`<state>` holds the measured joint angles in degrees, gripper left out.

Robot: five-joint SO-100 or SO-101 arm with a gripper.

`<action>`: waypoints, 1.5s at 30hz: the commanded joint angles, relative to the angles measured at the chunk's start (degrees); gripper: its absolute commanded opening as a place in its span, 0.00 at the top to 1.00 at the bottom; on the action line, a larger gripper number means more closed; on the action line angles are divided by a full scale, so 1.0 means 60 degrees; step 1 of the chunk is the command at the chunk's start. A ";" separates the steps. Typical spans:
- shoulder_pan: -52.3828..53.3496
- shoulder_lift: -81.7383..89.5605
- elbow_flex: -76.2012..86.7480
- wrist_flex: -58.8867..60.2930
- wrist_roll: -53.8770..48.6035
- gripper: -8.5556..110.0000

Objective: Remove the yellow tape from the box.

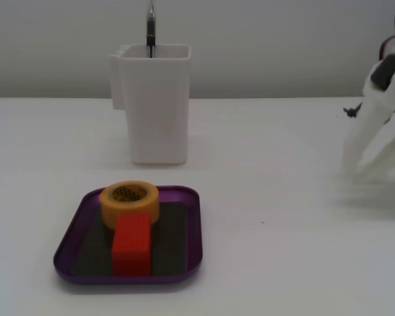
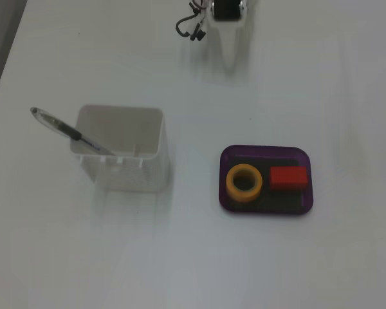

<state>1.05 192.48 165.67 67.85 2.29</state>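
Observation:
The yellow tape (image 1: 130,203) is a thick yellow-orange ring lying flat in the purple box (image 1: 191,232), at the far end of its dark floor. A red ribbed block (image 1: 131,244) lies in the box just in front of the tape and has a small gap from it. In a fixed view from above, the tape (image 2: 244,183) sits in the left half of the box (image 2: 265,152) and the red block (image 2: 288,177) in the right half. My white gripper (image 1: 357,170) is far to the right, low over the table, fingers slightly apart and empty. It also shows at the top edge (image 2: 228,61).
A tall white container (image 1: 155,102) with a pen (image 1: 150,29) in it stands behind the box; from above the container (image 2: 121,149) is left of the box. Black cables (image 2: 190,29) hang beside the arm.

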 commanded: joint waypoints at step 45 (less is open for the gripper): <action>-0.1011 -2.1797 -1.9541 0.1685 -0.2490 0.82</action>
<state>-5.10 62.40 53.79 77.43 -12.66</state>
